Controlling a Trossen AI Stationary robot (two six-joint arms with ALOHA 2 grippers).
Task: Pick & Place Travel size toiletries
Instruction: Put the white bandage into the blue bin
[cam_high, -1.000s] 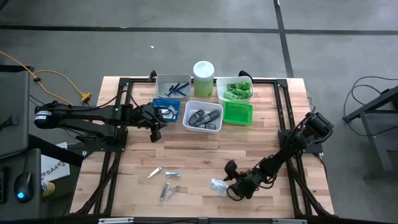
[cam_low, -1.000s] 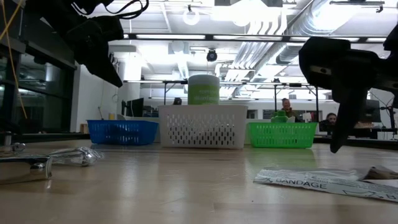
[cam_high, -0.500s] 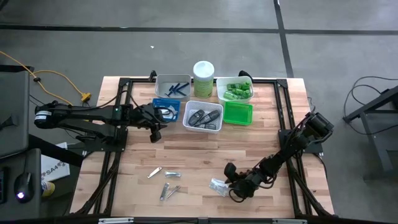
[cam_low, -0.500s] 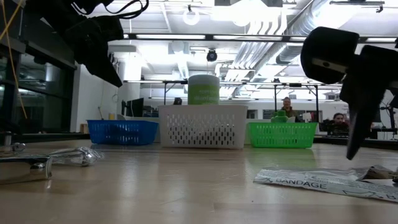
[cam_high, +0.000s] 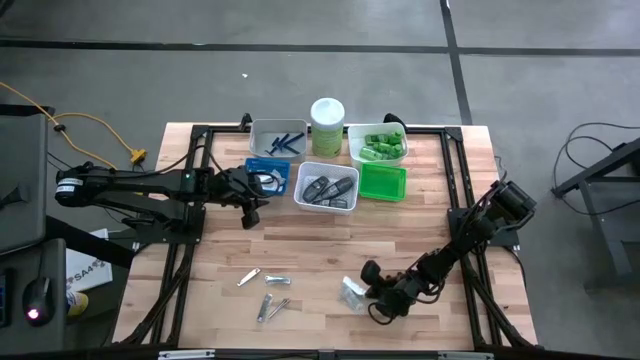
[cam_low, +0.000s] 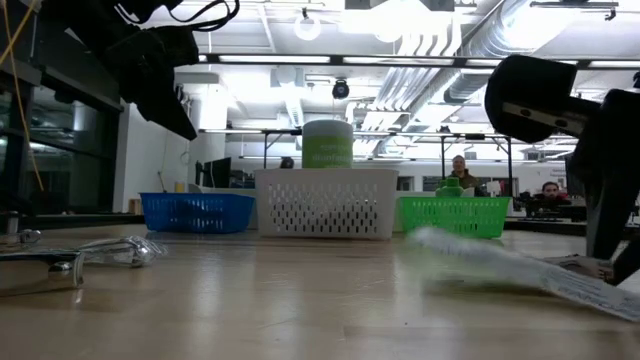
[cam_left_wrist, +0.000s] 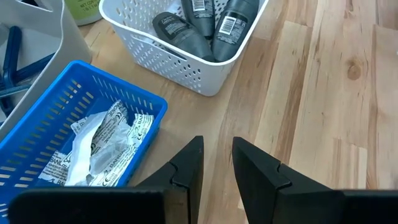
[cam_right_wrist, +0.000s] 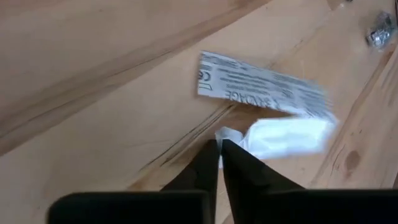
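A clear bandage packet (cam_high: 351, 293) with printed text (cam_right_wrist: 261, 93) lies near the table's front right, and my right gripper (cam_high: 371, 291) is shut on it. In the low view the packet (cam_low: 500, 262) slants, its far end raised off the wood. My left gripper (cam_high: 250, 207) hangs above the table beside the blue tray (cam_high: 268, 176); its fingers (cam_left_wrist: 217, 155) stand slightly apart with nothing between them. Silver clippers (cam_high: 262, 276) and more metal pieces (cam_high: 272, 306) lie on the wood at front left. My right gripper pinches the packet's edge (cam_right_wrist: 229, 134) at its near end between the two fingertips. The fingers slant down from the table's right side. The packet is tilted, its end by the fingers low near the wood and its other end (cam_low: 435, 240) lifted.
At the back stand a grey tray with blue razors (cam_high: 277, 140), a pale-green canister (cam_high: 327, 118), a tray of green tubes (cam_high: 377, 146), a white basket with dark cases (cam_high: 327, 188) and a green tray (cam_high: 383, 183). The blue tray holds packets (cam_left_wrist: 93, 149). Bare wood lies mid-table.
My right gripper has shut on the packet's edge and rolled a little at the wrist, staying in place. The packet, flat on the wood before, now stands tilted with its far end lifted.
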